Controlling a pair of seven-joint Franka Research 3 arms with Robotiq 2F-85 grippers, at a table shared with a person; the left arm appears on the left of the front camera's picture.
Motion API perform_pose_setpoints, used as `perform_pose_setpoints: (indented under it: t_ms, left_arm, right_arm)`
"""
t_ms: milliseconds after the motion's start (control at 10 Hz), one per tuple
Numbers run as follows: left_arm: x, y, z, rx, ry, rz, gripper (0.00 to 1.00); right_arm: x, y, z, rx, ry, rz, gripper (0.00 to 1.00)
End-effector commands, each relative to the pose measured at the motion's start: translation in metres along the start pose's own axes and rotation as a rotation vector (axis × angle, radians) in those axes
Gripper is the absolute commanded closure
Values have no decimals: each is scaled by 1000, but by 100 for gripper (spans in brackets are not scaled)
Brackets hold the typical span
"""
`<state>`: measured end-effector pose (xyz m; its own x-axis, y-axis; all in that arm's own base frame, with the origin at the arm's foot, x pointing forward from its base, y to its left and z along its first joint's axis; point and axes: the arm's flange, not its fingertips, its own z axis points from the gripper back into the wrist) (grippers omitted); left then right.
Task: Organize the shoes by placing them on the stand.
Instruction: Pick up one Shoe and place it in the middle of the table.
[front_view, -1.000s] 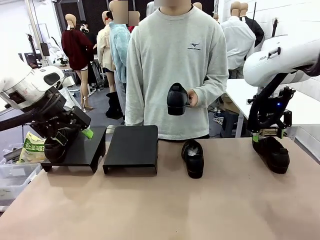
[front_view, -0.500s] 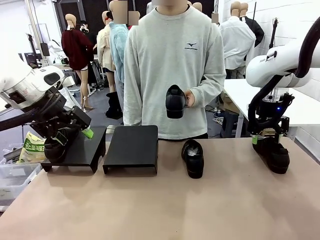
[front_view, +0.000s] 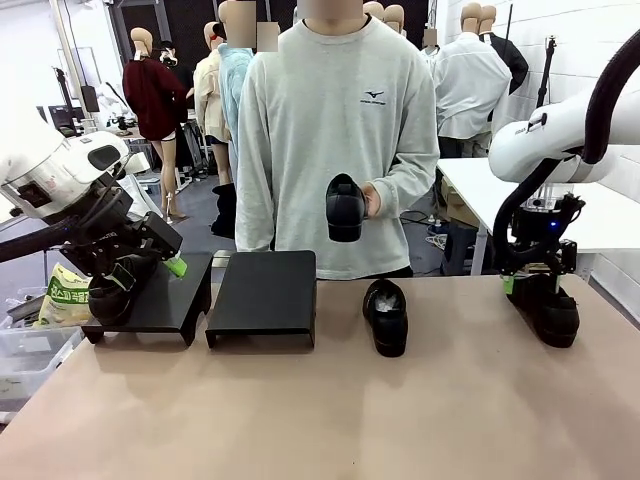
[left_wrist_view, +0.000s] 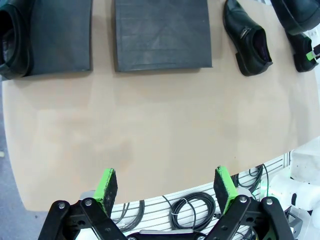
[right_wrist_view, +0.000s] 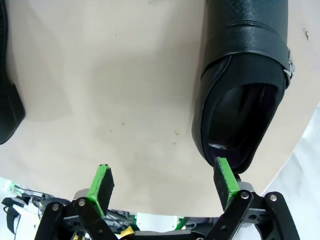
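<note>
- The right gripper (right_wrist_view: 163, 177), spread and empty, hangs at the right shoe (right_wrist_view: 245, 95) on the table (right_wrist_view: 125, 75); one finger should enter its heel opening.
- The left gripper (left_wrist_view: 165, 185) is spread, empty; the left shoe (front_view: 108, 298) sits on the left stand (front_view: 170, 300).

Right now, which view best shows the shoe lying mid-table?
Left wrist view: the mid-table shoe is whole, from above, opening clear. Front view shows it end-on, foreshortened. In the right wrist view a dark sliver at the left edge may be it.

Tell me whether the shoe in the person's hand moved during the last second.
Yes. The held shoe shifted slightly to picture left and lower, nearer the right edge of the empty stand.
</note>
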<state>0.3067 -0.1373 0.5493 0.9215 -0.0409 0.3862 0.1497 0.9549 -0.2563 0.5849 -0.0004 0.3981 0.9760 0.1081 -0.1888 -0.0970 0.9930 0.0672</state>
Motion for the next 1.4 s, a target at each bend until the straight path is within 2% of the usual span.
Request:
perform_pose_setpoints:
  t_ms: [0, 300, 1200, 1300]
  left_arm:
    - [0, 0, 0, -15, 4, 0, 0]
    - [0, 0, 0, -15, 4, 0, 0]
    - [0, 0, 0, -15, 4, 0, 0]
    - [0, 0, 0, -15, 4, 0, 0]
  right_arm:
    - [-1, 12, -7, -89, -53, -1, 0]
    - [-1, 14, -20, -64, -153, -24, 0]
    - [4, 1, -65, -136, -168, -119, 0]
    - [3, -3, -66, -137, -180, -131, 6]
